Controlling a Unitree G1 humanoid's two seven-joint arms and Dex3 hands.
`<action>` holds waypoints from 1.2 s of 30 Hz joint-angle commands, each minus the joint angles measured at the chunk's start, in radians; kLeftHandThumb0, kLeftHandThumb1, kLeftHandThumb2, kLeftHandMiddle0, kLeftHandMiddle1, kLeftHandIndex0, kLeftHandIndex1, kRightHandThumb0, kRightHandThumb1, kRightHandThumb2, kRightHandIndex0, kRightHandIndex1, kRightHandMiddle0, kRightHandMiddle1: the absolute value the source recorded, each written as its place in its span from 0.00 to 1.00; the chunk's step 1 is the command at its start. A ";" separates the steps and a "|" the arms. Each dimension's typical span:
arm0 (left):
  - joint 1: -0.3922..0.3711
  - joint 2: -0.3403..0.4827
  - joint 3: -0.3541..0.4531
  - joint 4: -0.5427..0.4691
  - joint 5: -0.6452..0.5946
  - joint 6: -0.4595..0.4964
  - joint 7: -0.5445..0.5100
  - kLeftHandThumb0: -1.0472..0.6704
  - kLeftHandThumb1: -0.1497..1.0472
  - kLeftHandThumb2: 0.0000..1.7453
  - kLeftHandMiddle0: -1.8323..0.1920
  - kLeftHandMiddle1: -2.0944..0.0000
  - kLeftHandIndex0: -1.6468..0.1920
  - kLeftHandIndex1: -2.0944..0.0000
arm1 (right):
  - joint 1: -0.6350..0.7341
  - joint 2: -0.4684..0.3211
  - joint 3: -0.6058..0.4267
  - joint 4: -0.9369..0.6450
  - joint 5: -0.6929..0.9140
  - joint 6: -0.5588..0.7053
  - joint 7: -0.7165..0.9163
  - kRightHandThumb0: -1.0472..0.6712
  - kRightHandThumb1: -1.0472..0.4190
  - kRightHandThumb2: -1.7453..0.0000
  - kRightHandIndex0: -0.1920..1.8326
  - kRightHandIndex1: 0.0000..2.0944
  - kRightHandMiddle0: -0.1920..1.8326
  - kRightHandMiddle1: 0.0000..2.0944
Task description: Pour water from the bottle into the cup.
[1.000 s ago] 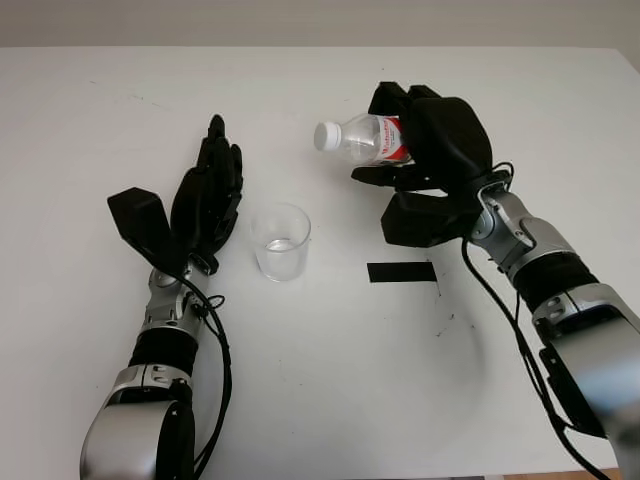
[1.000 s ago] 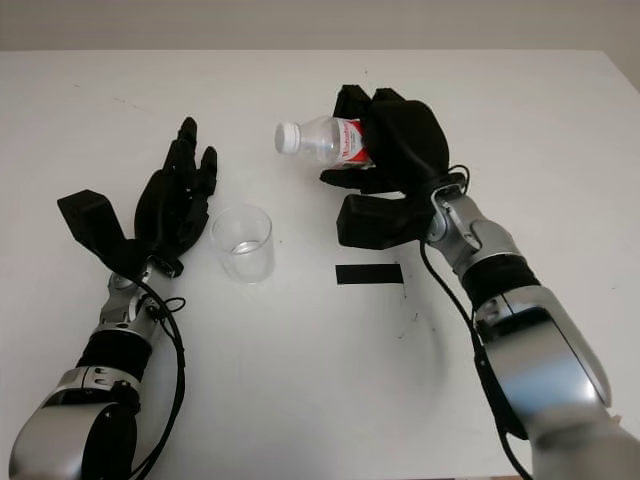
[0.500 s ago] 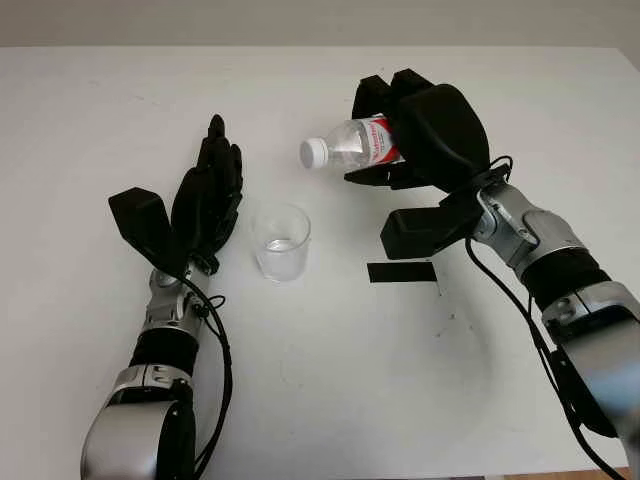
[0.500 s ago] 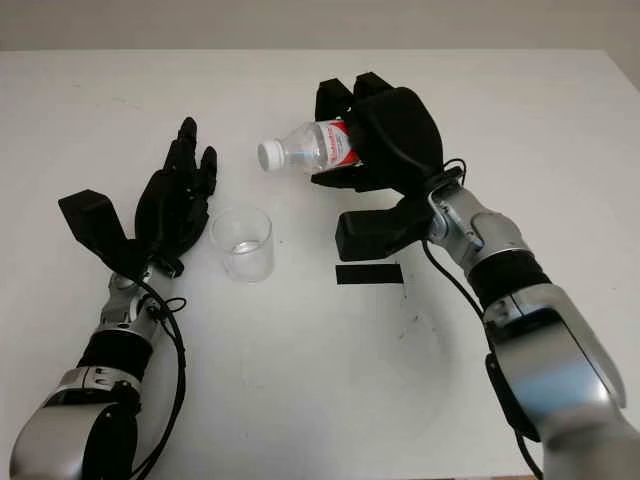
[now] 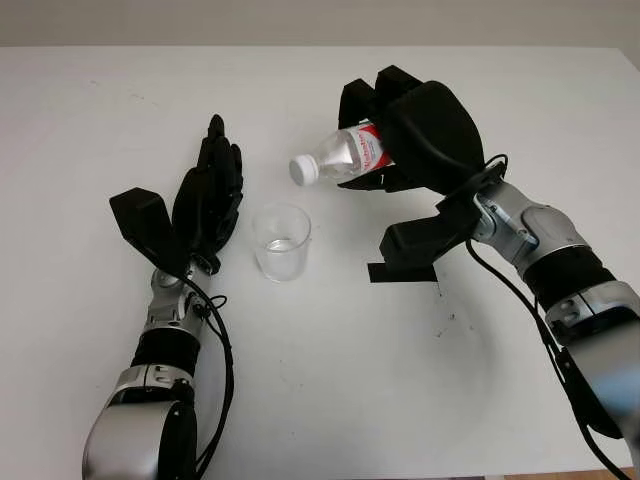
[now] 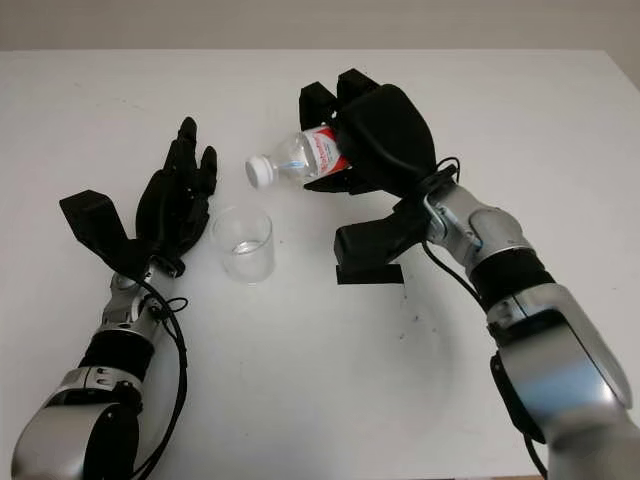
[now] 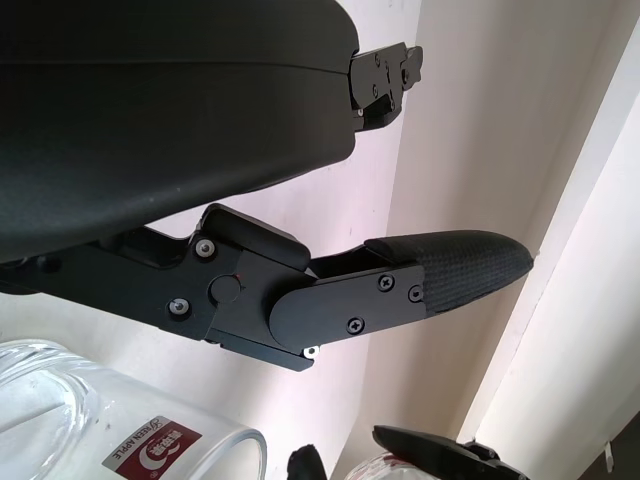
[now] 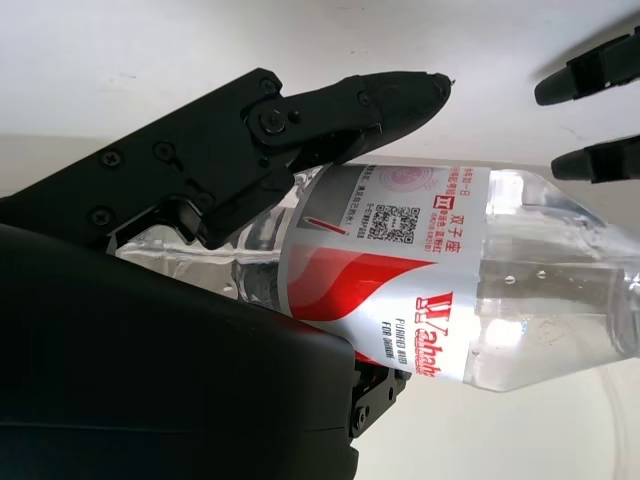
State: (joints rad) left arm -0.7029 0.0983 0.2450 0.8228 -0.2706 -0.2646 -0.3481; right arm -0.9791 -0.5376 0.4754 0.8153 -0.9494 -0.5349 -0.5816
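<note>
surface: plain white table, pale wall strip at the far edge
left hand: open, holds nothing, parked just left of the cup, near it but gap betw them; idle
cup: clear glass, upright on the table, betw the two hands, just right of left hand; thin layer of water at bottom, mostly unfilled
bottle: clear plastic, red/white label, tipped nearly horizontal, neck a bit lower than base, pointing toward left hand; mouth end hangs above and just beyond the cup's far rim, not yet over its centre; white cap looks to be on – can't tell for sure
right hand: clenched around the bottle body at the label, raised off the table, up and to the right of the cup; wrist view shows finger across the label and water inside pooling toward the neck
black strip: flat dark marker on the table under right hand's forearm side, partly hidden by thumb
step (judgement): tilt underway, pour not started, no stream seen
risks (judgement):
- mouth short of cup centre → more tilt now spills water on table beyond the rim
- if cap rly on → nothing comes out however far it tips
- squeeze too hard on soft plastic → surge, overshoot
- bottle neck dropping low could knock the rim, light glass may tip toward left hand
- grip at mid-body → bottle may rotate or slip
</note>
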 commanded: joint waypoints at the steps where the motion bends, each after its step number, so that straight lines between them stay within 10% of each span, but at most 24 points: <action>1: 0.031 -0.013 -0.004 0.031 0.003 0.008 0.003 0.12 1.00 0.36 1.00 1.00 1.00 1.00 | -0.030 -0.019 0.011 -0.024 -0.023 0.004 -0.025 0.30 0.00 0.80 0.71 1.00 0.51 1.00; 36: 0.023 -0.018 -0.001 0.042 -0.003 0.005 0.000 0.12 1.00 0.37 1.00 1.00 1.00 1.00 | -0.099 -0.072 0.119 -0.150 -0.316 0.113 -0.293 0.29 0.00 0.69 0.72 1.00 0.50 1.00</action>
State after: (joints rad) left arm -0.7068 0.0956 0.2453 0.8316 -0.2737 -0.2702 -0.3504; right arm -1.0449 -0.5947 0.5922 0.6915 -1.2624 -0.4321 -0.8590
